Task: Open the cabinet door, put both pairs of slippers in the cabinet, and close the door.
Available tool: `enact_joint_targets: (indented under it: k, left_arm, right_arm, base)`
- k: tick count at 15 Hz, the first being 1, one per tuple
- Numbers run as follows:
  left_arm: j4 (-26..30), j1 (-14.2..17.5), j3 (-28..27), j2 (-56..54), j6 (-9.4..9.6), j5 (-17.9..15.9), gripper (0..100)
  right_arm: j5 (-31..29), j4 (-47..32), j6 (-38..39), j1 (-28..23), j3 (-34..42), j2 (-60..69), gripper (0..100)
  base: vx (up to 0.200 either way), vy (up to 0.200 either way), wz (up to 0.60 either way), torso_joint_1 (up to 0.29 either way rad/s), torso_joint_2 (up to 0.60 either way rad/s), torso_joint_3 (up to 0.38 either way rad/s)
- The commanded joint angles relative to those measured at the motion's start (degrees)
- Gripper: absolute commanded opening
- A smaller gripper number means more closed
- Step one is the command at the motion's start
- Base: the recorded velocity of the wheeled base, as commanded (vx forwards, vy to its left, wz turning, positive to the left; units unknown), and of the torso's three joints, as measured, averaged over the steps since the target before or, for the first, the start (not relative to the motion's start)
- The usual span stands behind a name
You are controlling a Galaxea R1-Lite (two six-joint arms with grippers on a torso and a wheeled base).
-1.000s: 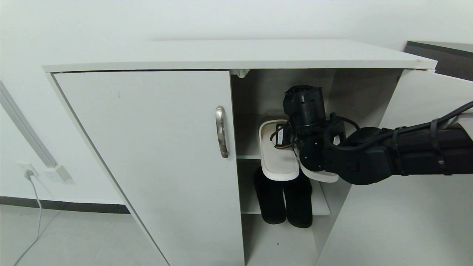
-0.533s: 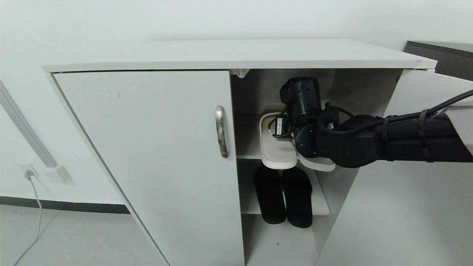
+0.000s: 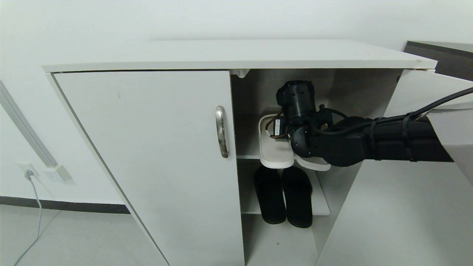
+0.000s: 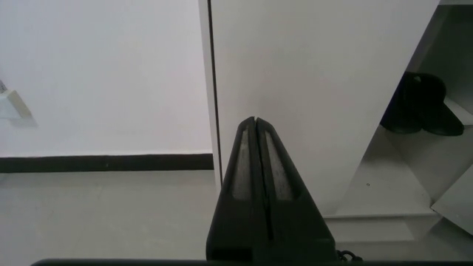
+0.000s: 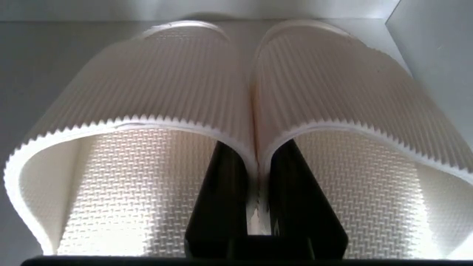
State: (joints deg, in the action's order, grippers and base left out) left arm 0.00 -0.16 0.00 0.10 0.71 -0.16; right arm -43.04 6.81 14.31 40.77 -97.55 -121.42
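Two white slippers (image 5: 148, 96), inner straps between right end effector (image 5: 256, 159) fingers (image 5: 222, 199).

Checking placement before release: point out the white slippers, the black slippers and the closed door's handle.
white slippers (image 3: 275, 153), head view: heel end of the left one.
black slippers (image 3: 269, 195), head view: middle of the left one.
door handle (image 3: 220, 131), head view: middle of the metal bar.

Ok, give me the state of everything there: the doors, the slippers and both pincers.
left cabinet door: closed.
right cabinet door: swung open.
right pincer: shut on the white slippers.
white slippers: held together at the upper shelf, heels sticking out past its edge.
black slippers: lying side by side on the lower shelf, free.
left pincer: shut, empty.
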Motion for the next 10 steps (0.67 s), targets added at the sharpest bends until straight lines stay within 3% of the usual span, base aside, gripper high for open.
enact_joint_targets:
  k: [1,5,6,10]
  left_arm:
    - [0.0,0.0,0.0,0.0,0.00,0.0,0]
    - [0.0,0.0,0.0,0.0,-0.09,0.0,0]
    - [0.0,0.0,0.0,0.0,-0.09,0.0,0]
    - [0.0,0.0,0.0,0.0,-0.09,0.0,0]
  right_arm:
    - [0.0,0.1,0.0,0.0,0.0,-0.3,0]
    - [-0.1,0.1,0.3,0.1,0.2,-0.3,0]
    - [-0.1,0.1,0.3,0.2,0.4,-0.2,100]
    - [-0.5,0.7,0.5,2.0,7.3,4.3,100]
  base:
    - [0.000,0.000,0.00,0.000,0.00,0.000]
    - [0.000,0.000,0.00,0.000,0.00,0.000]
    - [0.000,0.000,0.00,0.000,0.00,0.000]
    - [0.000,0.000,0.00,0.000,0.00,0.000]
